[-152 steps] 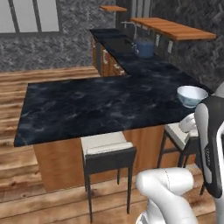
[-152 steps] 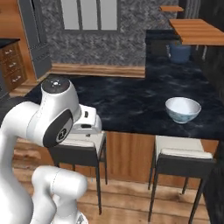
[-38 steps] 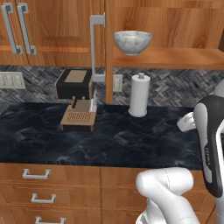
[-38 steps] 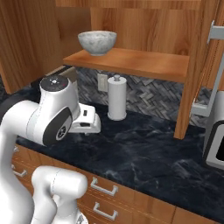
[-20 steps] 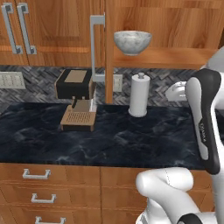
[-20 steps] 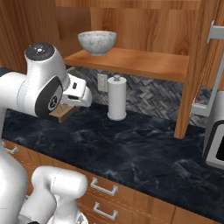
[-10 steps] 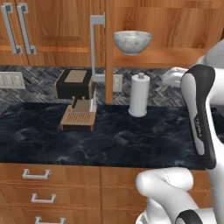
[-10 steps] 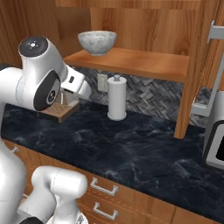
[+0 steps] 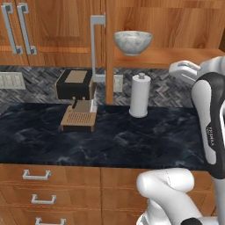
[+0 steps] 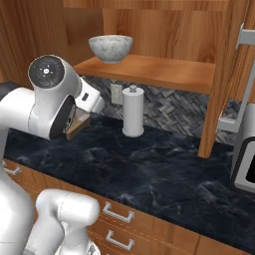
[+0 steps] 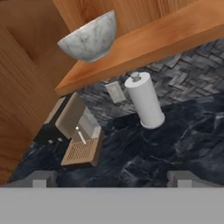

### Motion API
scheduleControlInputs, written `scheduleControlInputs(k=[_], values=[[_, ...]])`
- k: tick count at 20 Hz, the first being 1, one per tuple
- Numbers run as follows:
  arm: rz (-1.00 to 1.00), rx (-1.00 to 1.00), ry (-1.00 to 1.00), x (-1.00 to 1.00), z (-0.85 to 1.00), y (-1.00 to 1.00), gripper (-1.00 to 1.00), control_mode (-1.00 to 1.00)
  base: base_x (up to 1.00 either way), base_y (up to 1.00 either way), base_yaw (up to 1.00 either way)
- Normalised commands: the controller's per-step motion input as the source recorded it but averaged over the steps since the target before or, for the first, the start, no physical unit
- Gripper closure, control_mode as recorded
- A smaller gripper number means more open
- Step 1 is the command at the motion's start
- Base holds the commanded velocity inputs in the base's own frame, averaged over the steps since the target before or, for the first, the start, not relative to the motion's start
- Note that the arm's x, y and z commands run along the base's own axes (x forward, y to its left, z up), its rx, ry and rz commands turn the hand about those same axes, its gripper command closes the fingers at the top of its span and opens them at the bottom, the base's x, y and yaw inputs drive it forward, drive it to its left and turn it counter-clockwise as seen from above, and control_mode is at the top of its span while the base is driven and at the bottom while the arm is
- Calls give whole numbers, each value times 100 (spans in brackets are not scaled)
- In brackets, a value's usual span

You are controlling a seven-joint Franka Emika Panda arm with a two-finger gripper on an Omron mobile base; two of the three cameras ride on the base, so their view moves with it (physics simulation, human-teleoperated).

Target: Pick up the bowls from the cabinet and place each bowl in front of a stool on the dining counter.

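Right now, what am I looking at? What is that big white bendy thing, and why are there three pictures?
The white bendy thing is a robot arm in a pretend computer kitchen. Two pictures come from cameras riding behind the arm, one on its left and one on its right. The third comes from a camera on its hand, so it looks tilted. The gripper shows as two grey finger tips with a wide gap and nothing between them. A speckled grey bowl sits on the wooden cabinet shelf. On the black counter below stand a paper towel roll and a coffee machine.
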Motion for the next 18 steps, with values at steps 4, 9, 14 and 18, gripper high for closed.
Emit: scheduleControlInputs(k=[4, 9, 14, 18], values=[[0, 8, 0, 21, 67, 0, -100, -100, 0, 0, 0], [0, 1, 0, 32, 33, -2, -100, -100, 0, 0, 0], [0, 0, 0, 52, 0, 0, -100, -100, 0, 0, 0], [0, 0, 0, 64, 0, 0, -100, -100, 0, 0, 0]])
